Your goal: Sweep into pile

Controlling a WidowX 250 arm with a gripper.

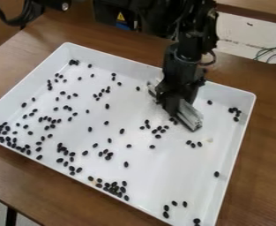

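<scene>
Black arm (pixel 190 48) hanging from top edge, tool (pixel 174 107) low — spread apart

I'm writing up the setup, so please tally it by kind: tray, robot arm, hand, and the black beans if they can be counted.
White tray: 1
Robot arm: 1
Hand: 1
Black beans: many, too crowded in places for a sure count
Total without the beans: 3

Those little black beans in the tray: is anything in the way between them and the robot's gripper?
Nothing visible stands in the way: the gripper is down inside the white tray, and black beans lie close beside it, with no wall between.
</scene>
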